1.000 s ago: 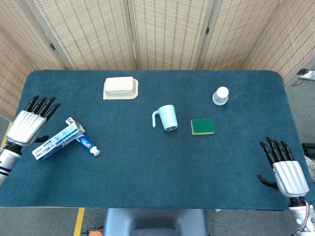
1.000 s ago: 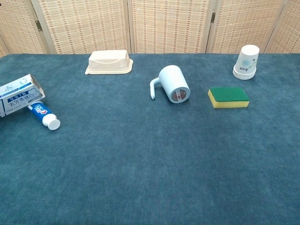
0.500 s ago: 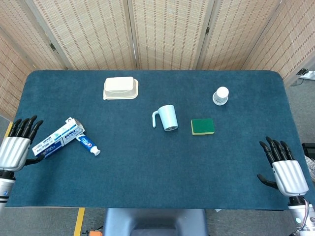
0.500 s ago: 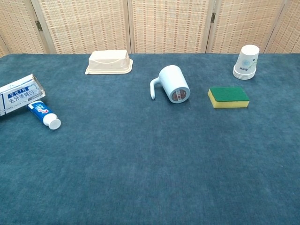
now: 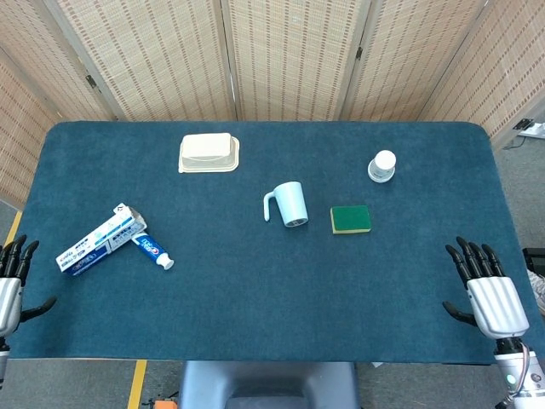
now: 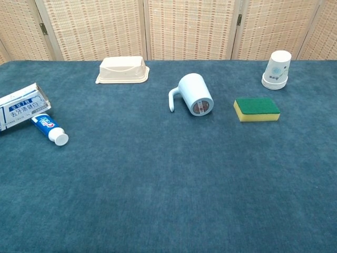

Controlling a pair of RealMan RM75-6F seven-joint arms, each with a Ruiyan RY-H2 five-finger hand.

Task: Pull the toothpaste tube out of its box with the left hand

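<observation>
- The left hand [image 5: 8, 290] is seen at the table's [image 5: 255, 298] left edge, fingers apart, nothing held.
- The toothpaste tube [image 5: 154, 252] is seen to its right, partly under the box [image 5: 96, 241].
- The right hand [image 5: 487, 294] is held open too.

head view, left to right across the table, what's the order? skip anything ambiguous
left hand → toothpaste box → toothpaste tube → plastic container → mug → sponge → paper cups → right hand
</observation>
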